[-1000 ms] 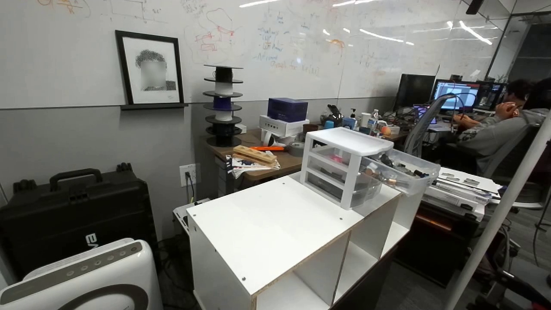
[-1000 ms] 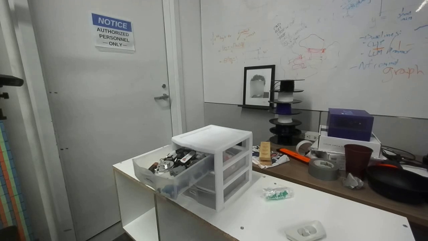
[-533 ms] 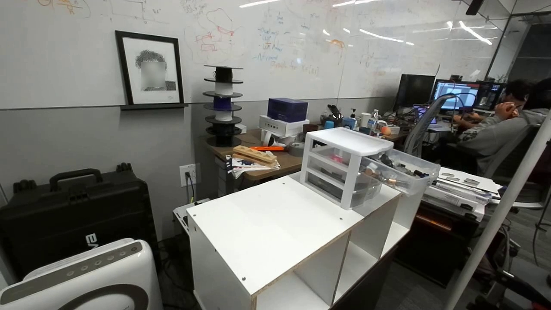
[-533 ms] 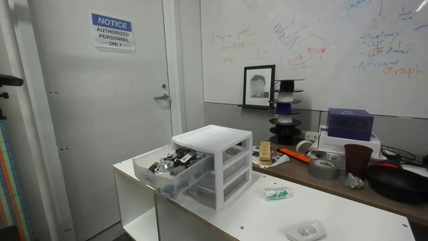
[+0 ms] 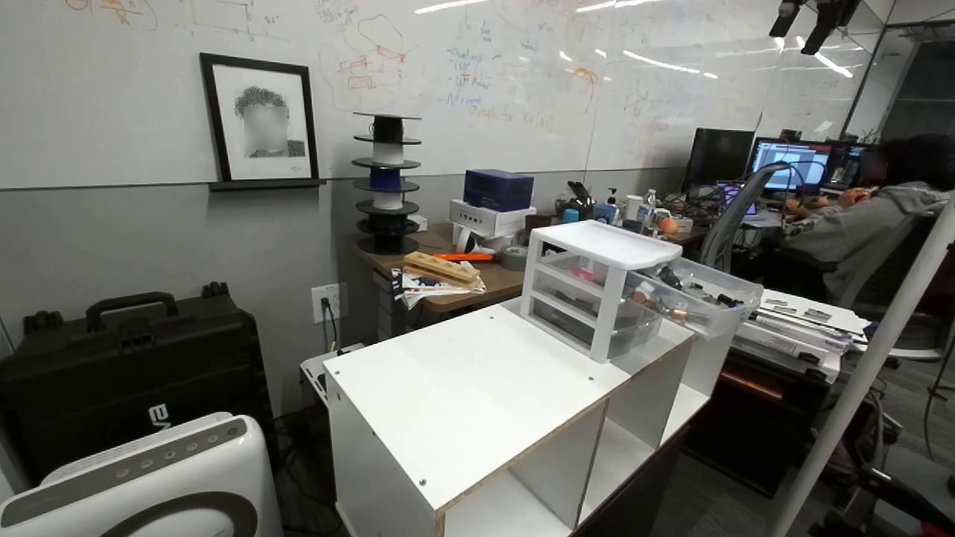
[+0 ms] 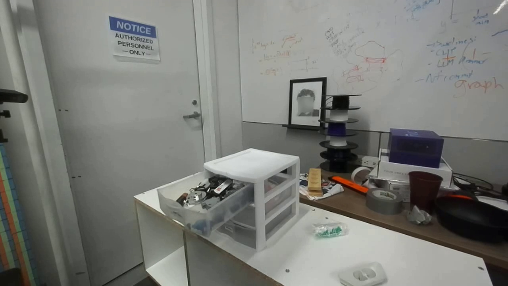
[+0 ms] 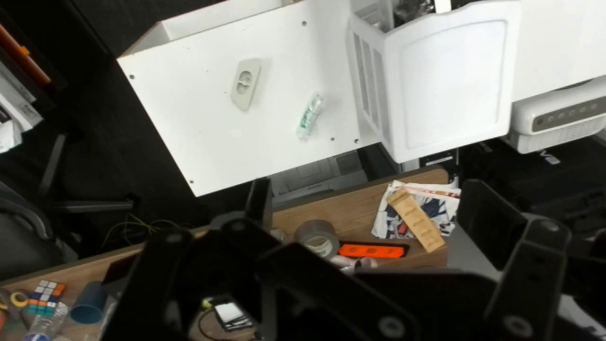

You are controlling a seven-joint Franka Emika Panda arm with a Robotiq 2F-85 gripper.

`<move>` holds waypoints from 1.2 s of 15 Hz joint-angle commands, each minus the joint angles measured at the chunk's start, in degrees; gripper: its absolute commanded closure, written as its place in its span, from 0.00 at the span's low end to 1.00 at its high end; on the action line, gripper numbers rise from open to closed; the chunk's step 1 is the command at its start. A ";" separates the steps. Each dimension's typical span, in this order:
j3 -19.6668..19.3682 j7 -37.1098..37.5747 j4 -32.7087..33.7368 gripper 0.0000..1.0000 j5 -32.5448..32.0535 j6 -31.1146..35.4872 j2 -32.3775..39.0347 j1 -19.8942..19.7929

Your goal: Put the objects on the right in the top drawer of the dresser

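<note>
Claw: jaws wide apart, holding nothing; its fingers hang at the top edge of an exterior view. Ahead of the fingertips, on the white open-shelved cabinet, lie the presumed targets: a clear plastic-wrapped packet with green print, apparently the nearer, and an off-white plastic piece with two recesses, farther out. Also ahead, toward the finger at right in the wrist view, stands the white-framed three-drawer plastic unit; its top drawer, facing away from the claw, is pulled out, with mixed parts heaped inside. The step in hand is probably the approach. Sound practice: advance over the cabinet before descending, close across the packet's narrow width, with which the jaws seem nearly aligned, and keep clear of the unit's wall. The wrap is likely slippery and calls for a deep hold; release belongs just above the heap.
</note>
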 commanded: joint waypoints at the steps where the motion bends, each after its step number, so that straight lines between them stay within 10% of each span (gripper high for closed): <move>1: -1.45 -2.72 0.97 0.00 2.58 5.29 6.01 -3.61; 8: 0.08 -6.43 0.15 0.00 10.11 17.04 18.91 -10.51; 18: 8.48 -1.23 6.33 0.00 7.47 24.08 34.48 -9.95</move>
